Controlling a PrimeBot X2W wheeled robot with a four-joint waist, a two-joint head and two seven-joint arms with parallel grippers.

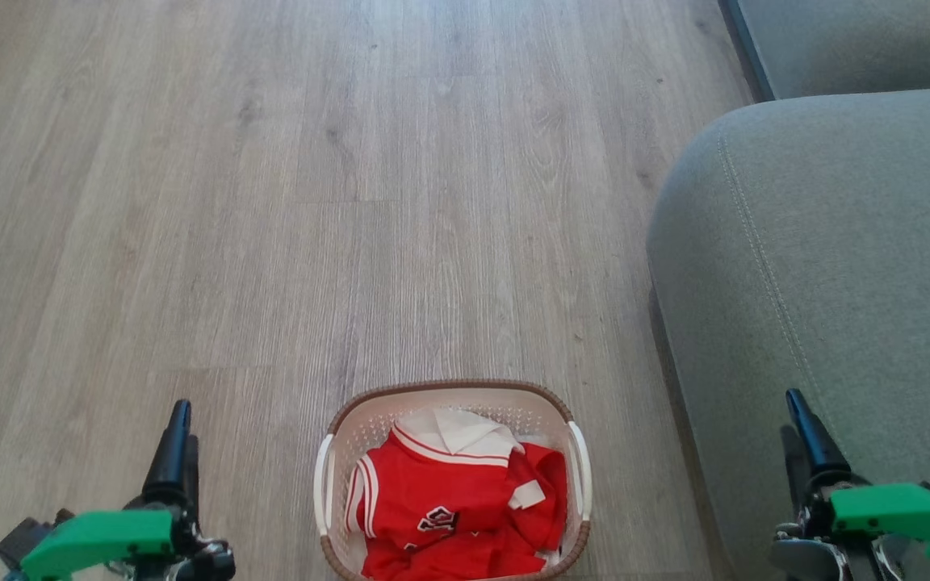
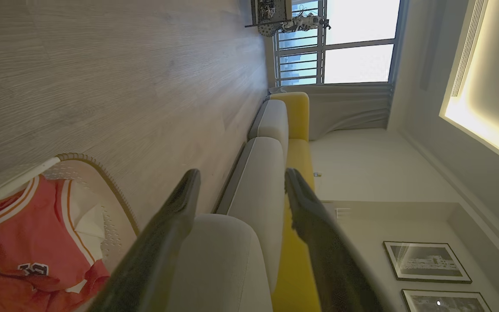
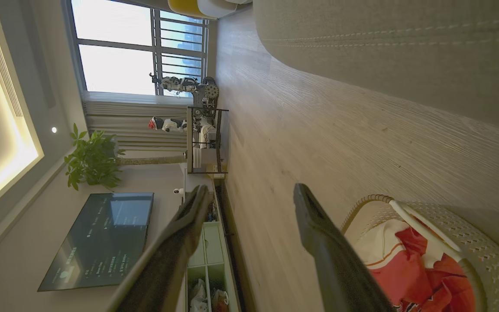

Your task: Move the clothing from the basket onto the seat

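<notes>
The bright red jersey clothing lies in the small cream plastic basket on the wood floor, beside the grey fabric sofa; left fingers and right fingers spread wide, empty.

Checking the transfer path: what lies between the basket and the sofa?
In the head view, a strip of wooden floor with nothing on it separates the basket from the sofa. The clothing lies inside the basket.

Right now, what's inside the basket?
Red clothing with a white collar lies crumpled inside the basket. It covers most of the basket's bottom, so anything underneath cannot be seen.
</notes>
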